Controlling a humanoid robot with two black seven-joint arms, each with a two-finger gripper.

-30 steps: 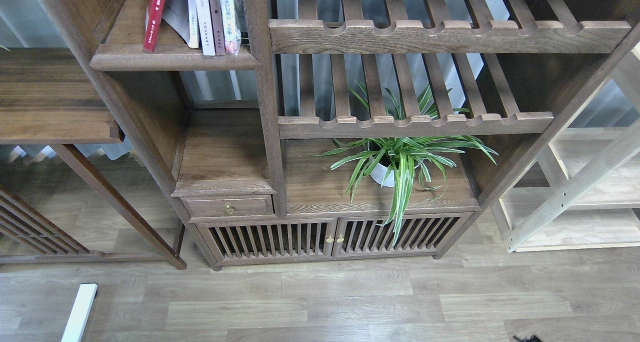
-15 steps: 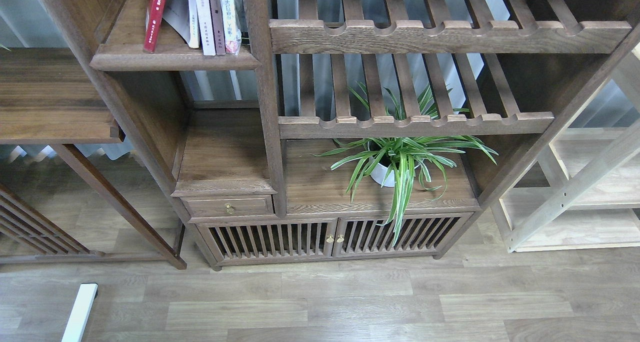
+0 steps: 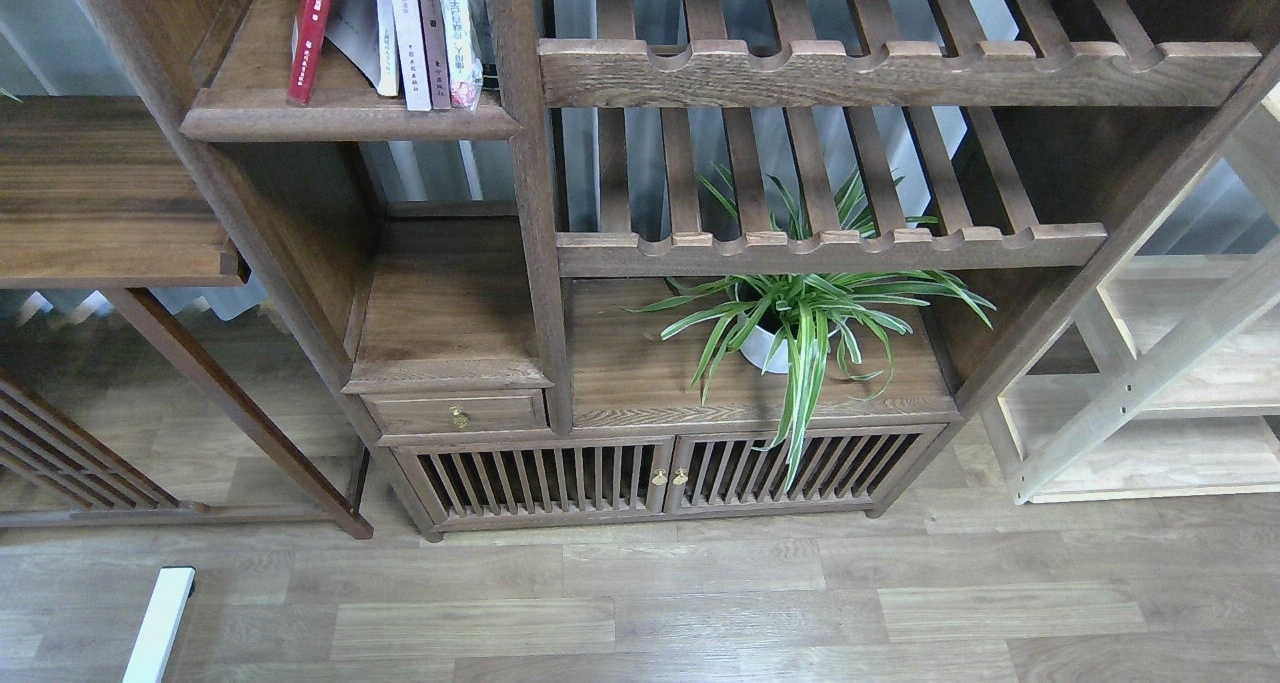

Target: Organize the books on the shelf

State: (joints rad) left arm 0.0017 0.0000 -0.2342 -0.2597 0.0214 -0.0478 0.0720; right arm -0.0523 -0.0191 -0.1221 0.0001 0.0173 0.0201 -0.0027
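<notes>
A: Where are the claws?

B: Neither claw is in view, so whether they are open, closed or gripping cannot be told, and nothing can be placed relative to them.

A: And the books?

B: They stand on the shelf [image 3: 340,118], the solid dark board at the upper left. A red book [image 3: 311,33] leans on its own at the left end. After a gap, a white book [image 3: 385,33] and a second white book [image 3: 410,38] stand side by side, touching. A thin brown book [image 3: 433,38] and a wrapped book [image 3: 458,33] close the row against the post [image 3: 525,163].

A: Anything else?

B: A plant [image 3: 800,318] in a white pot sits on the lower surface [image 3: 640,373], beneath the slatted racks [image 3: 830,248].
</notes>
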